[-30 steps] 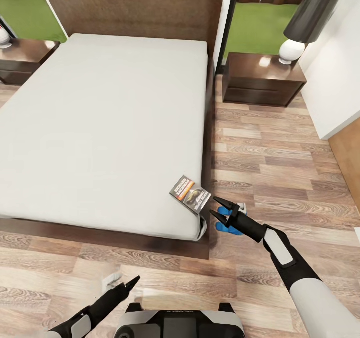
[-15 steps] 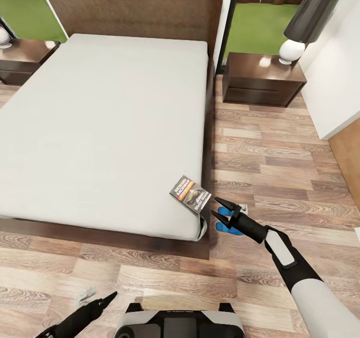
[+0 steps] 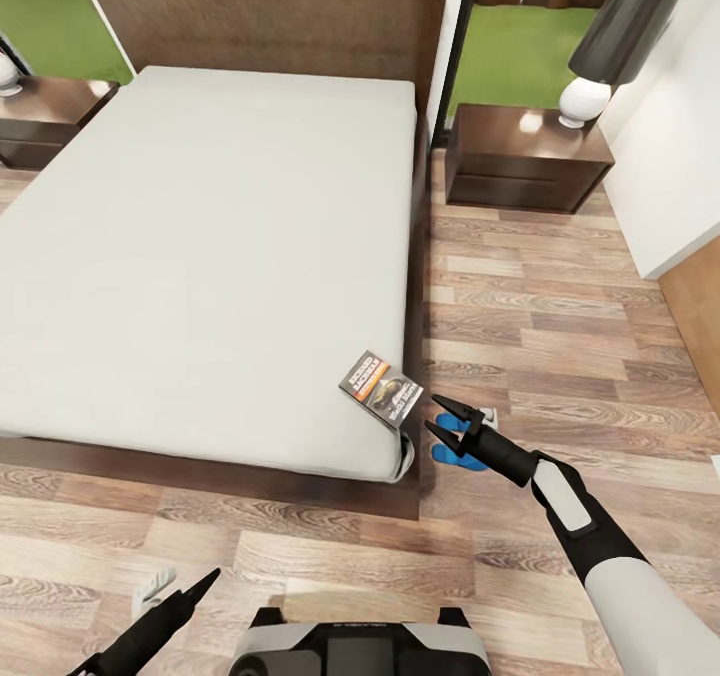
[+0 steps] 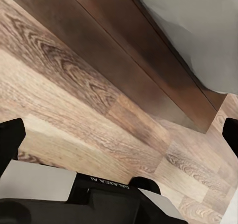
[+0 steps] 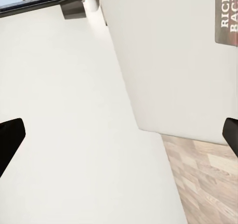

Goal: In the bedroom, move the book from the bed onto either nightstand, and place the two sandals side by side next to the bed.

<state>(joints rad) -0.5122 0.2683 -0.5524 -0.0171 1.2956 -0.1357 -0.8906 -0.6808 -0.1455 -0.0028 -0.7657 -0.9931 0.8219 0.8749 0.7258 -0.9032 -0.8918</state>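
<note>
The book, dark with an orange band, lies on the near right corner of the bed, and its lettered edge also shows in the right wrist view. My right gripper hovers open just right of that corner, level with the book, nothing between its fingers. Behind it on the floor lies a blue sandal, partly hidden by the gripper. A nightstand stands right of the headboard, another nightstand at the left. My left gripper hangs open and empty over the floor by the bed's foot.
A black-shaded lamp with a white base stands on the right nightstand. A white wall bounds the right side. The bed's dark frame runs along the wood floor. My base fills the bottom edge.
My left gripper has drawn back down and to the left, toward the bottom of the view. The right gripper, book and sandal have barely moved.
</note>
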